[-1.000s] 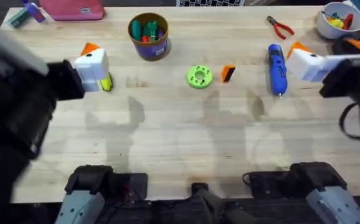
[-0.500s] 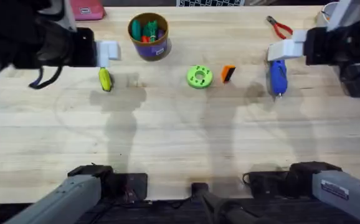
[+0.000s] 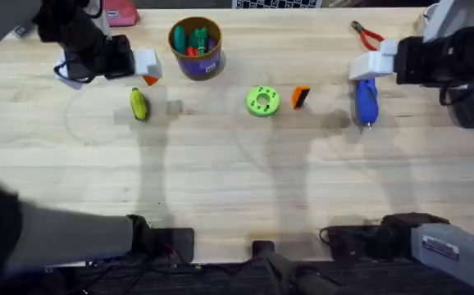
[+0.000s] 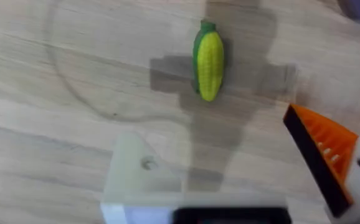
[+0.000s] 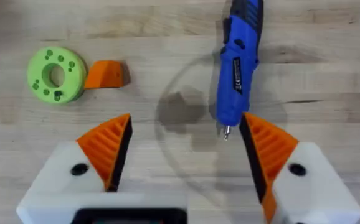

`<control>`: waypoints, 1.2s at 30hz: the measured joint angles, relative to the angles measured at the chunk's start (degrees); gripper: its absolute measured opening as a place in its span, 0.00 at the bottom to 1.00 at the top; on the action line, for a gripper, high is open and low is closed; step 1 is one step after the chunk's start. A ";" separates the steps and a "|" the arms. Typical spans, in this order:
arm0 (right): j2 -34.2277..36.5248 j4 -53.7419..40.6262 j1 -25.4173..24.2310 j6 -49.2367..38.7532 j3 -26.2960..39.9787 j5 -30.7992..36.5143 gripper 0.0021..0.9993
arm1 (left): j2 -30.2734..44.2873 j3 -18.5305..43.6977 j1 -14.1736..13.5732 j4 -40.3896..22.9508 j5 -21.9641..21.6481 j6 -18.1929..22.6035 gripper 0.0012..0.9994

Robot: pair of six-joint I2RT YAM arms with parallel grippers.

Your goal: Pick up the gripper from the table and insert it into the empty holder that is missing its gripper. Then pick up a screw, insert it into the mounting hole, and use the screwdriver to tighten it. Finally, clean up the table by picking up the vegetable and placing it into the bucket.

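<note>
Reading overhead: both my arms hang above the far half of the table (image 3: 237, 197); the loose gripper (image 3: 301, 97) lies untouched near the far-edge middle, just beside a green disc (image 3: 262, 101).
Overhead, other items: the screwdriver (image 3: 365, 100) lies toward the far right corner, the vegetable (image 3: 139, 105) toward the far left, the bucket (image 3: 196, 47) by the far edge with toy pieces inside.
Left wrist: my left gripper (image 4: 242, 180) is spread and empty; one side carries an orange pad, the other is the bare white holder (image 4: 144, 177). The vegetable lies just beyond it.
Right wrist: my right gripper (image 5: 183, 158) is released, both orange pads fitted, above the screwdriver's tip, with the loose gripper off to one side.
Step, my judgement: first step not yet begun; the orange piece needs picking up.
Next move: bring the right arm over that piece, close on it, carry it to the holder.
Writing: the screwdriver has a dark label I cannot read.
</note>
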 joint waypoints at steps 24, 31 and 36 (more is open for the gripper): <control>0.01 -0.04 0.00 0.02 0.04 0.00 0.99 | 20.81 1.65 5.16 7.93 5.74 0.23 0.60; -0.01 -0.02 0.00 0.02 0.04 0.00 0.99 | 20.93 2.16 5.48 7.95 6.34 0.81 0.01; -0.01 -0.02 0.00 0.02 0.07 0.00 0.99 | 20.91 2.16 5.54 7.95 6.32 0.81 0.01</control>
